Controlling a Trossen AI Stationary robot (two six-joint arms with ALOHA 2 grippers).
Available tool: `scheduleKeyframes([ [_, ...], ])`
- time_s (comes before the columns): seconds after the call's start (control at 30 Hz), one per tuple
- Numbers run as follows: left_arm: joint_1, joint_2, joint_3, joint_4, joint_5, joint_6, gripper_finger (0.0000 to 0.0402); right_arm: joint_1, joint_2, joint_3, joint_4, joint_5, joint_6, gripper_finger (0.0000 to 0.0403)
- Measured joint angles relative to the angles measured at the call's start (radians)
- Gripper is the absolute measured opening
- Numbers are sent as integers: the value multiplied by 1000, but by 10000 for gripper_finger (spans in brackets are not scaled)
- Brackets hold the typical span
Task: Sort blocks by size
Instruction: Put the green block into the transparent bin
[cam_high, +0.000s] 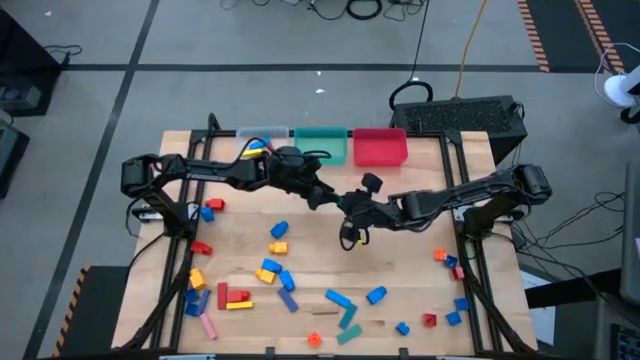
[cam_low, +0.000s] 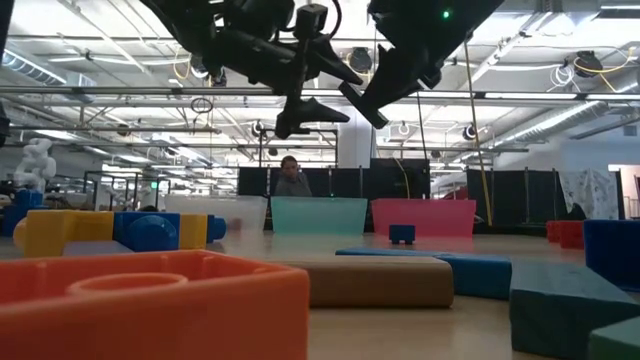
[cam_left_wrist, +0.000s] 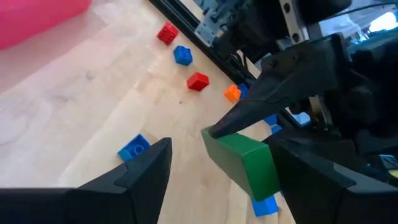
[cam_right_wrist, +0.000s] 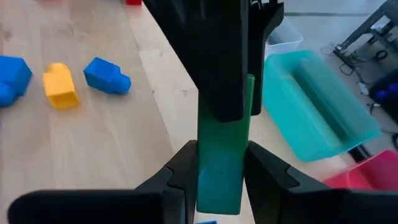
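Handover in progress at table centre: right gripper (cam_right_wrist: 221, 180) clamps green bar (cam_right_wrist: 222, 168) aloft; left gripper (cam_left_wrist: 217, 177), jaws wide, straddles it from 9 o'clock. Recommend left closes squarely before right releases.

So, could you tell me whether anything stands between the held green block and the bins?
Yes: the open left gripper straddles the green block that the right gripper holds, and its arm lies on the side toward the teal bin.
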Motion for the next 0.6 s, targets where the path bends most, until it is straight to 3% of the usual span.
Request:
scheduleKeyframes([
  [0.6, 0, 104, 64, 3, 63, -73, 188, -11, 52, 0, -18, 73, -76, 89],
])
